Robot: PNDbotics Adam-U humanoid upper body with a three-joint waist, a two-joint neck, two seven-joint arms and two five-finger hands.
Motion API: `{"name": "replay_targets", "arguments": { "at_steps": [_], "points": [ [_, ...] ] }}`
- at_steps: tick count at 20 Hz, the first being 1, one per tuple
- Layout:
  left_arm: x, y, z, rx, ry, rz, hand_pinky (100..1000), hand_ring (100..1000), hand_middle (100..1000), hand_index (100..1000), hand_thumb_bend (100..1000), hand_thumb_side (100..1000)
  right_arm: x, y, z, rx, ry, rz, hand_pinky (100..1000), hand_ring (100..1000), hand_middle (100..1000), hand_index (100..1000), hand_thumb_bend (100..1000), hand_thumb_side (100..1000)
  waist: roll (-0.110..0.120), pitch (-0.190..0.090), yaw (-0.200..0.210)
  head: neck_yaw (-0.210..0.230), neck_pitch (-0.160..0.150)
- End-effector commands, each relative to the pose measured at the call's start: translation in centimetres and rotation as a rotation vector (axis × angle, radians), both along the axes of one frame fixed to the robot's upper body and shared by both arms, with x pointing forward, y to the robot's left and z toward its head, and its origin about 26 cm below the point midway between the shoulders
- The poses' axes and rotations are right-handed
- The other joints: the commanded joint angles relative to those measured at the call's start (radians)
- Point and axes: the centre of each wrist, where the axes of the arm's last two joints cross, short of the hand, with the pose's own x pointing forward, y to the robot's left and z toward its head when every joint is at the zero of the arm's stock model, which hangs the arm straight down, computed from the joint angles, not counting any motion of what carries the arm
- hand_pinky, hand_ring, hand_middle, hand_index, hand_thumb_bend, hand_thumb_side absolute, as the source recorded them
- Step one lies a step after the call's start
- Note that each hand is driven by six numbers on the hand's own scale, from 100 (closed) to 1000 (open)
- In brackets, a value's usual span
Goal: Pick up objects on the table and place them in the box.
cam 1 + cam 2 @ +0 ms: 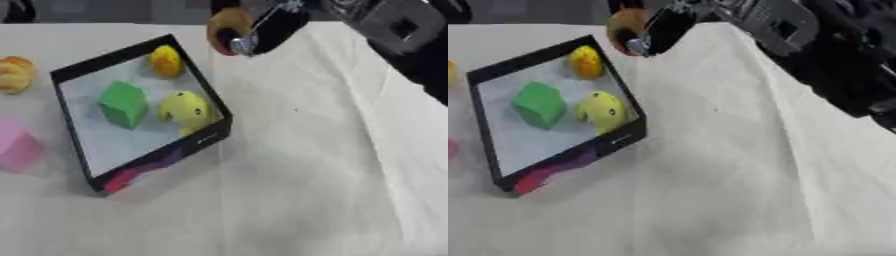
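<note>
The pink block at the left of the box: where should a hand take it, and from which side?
Probably the left hand from above, fingers and thumb closing on two opposite flat side faces. The pink block sits flat on the table, left of the box and apart from it, so its top and sides look free.

Not just the tablecloth really

We saw a box of toys and a pink block on a plain white cloth (pixel 332 165) covering the table, creased down the middle, with a dark strip of background (pixel 105 10) behind its far edge.
</note>
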Motion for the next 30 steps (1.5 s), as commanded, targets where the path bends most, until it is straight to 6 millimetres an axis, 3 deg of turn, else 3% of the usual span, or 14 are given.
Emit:
{"name": "replay_targets", "arguments": {
  "at_steps": [1,6,10,17,30],
  "points": [
    [-0.1,0.4,0.7,0.037,-0.016,-0.003,829,778,771,825,134,897,0.7,2.2,0.4,-0.035,0.020,0.033,759,619,490,634,138,360,0.004,-0.041,0.000,0.000,0.005],
    [-0.2,0.4,0.7,0.044,-0.014,-0.005,829,778,772,825,134,897,1.8,5.4,-0.6,-0.087,0.057,0.082,755,617,489,632,142,371,-0.002,-0.046,0.003,0.000,0.009],
    [-0.2,0.4,0.7,0.045,-0.014,-0.005,829,778,772,825,134,897,2.4,5.7,-0.8,-0.096,0.060,0.087,755,617,489,632,142,371,-0.002,-0.046,0.002,0.001,0.010],
    [-0.1,0.3,0.8,0.052,-0.015,-0.014,829,779,773,825,134,899,4.3,8.1,-3.8,-0.132,0.122,0.077,752,615,487,631,136,382,-0.013,-0.038,0.016,-0.001,0.011],
    [0.0,0.2,1.1,0.051,-0.025,-0.016,828,779,771,821,136,901,7.9,7.7,-8.6,-0.172,0.146,0.039,765,646,512,656,170,413,-0.026,-0.023,0.031,-0.009,0.002]
  ]
}}
